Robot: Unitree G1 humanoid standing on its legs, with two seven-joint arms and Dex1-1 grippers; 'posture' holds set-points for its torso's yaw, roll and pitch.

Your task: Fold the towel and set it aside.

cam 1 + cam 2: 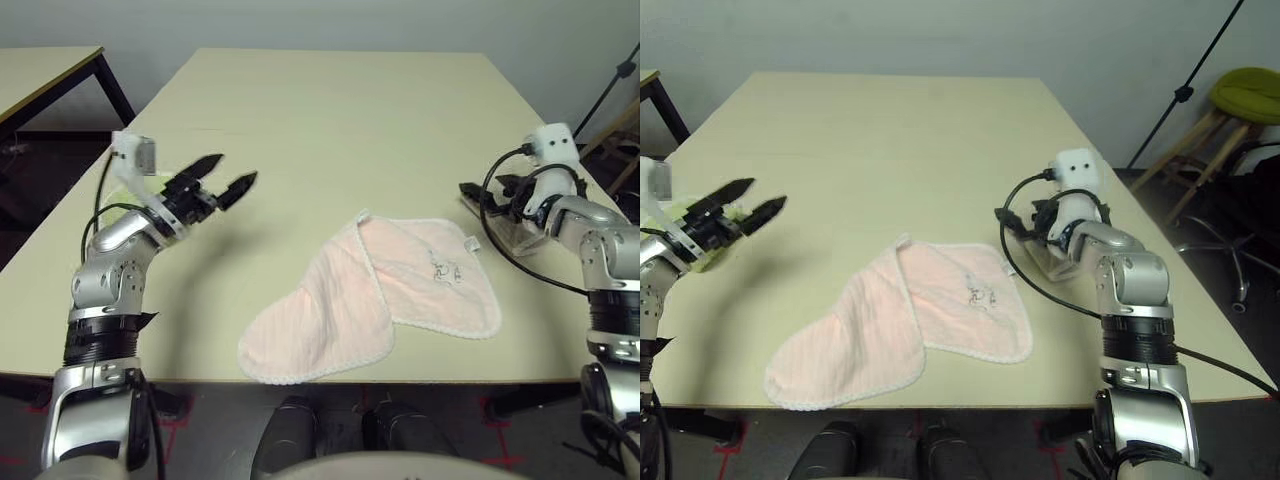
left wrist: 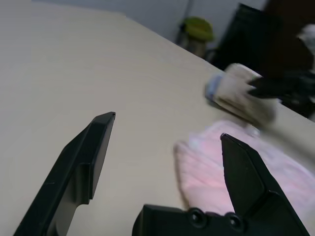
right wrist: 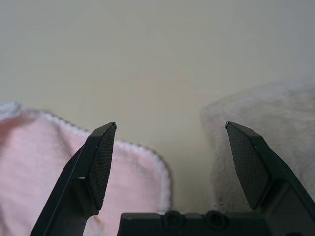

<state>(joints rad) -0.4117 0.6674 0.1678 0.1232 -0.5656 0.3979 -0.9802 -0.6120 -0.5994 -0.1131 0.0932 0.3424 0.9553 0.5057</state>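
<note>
From the head views, the towel [image 1: 375, 300] lies rumpled and half folded near the table's [image 1: 320, 130] front edge, touched by neither gripper. The left gripper [image 1: 222, 180] hovers wide open near the left edge.

The left wrist view shows its fingers [image 2: 81, 167] spread wide above bare tabletop.

In the right wrist view, the right gripper [image 3: 170, 129] gapes wide, between the towel's scalloped edge and a beige towel [image 3: 275, 113].

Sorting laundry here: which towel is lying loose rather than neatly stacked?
The pale pink ribbed towel with white scalloped edging, sprawled mid-table; the beige folded towel sits compact beside it.
</note>
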